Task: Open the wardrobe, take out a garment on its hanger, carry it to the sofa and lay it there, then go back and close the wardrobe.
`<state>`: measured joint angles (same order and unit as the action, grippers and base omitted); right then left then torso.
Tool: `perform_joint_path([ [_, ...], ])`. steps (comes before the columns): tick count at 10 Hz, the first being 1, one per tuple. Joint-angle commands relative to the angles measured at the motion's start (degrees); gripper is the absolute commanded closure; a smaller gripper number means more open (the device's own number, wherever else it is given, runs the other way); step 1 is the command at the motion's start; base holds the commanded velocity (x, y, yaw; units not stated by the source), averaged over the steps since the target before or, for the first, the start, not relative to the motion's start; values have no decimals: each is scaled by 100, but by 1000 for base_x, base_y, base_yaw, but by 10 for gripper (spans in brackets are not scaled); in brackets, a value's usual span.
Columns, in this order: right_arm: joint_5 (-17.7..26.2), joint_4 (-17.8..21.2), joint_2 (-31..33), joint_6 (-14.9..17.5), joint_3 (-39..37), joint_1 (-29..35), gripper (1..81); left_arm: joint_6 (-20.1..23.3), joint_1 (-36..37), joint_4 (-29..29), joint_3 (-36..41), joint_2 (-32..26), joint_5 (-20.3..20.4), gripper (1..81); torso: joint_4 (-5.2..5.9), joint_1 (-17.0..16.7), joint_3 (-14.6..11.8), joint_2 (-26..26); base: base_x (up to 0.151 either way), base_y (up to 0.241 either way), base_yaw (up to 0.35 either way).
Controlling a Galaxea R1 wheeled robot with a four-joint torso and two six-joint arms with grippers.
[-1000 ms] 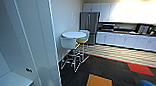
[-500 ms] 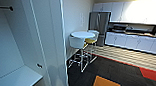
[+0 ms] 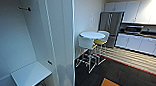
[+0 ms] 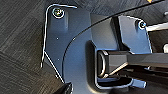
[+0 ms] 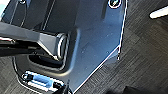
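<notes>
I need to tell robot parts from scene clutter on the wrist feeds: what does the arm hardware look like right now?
In both wrist views the hardware is dark blue-grey: a wide flat plate with round silvery fittings at its corners and a thin pale edge line, plus a darker jointed bar across it. The right wrist view also shows a small light-blue part near the plate's edge.

text: none legible — labels: none — signs: none — all three views checked
</notes>
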<state>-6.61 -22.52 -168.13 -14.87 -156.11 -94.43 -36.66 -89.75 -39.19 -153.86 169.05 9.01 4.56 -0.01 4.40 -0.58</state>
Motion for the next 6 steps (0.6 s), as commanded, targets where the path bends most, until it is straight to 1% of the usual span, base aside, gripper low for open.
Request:
perform_joint_path([
  [1, 283, 54, 14, -16, 21, 165, 10, 36, 181, -27, -13, -20, -233, 10, 0, 1, 0, 0, 0, 0, 277],
  [6, 283, 19, -65, -7, 21, 235, 10, 53, 190, -27, -13, 33, -312, 10, 0, 1, 0, 0, 0, 0, 277],
])
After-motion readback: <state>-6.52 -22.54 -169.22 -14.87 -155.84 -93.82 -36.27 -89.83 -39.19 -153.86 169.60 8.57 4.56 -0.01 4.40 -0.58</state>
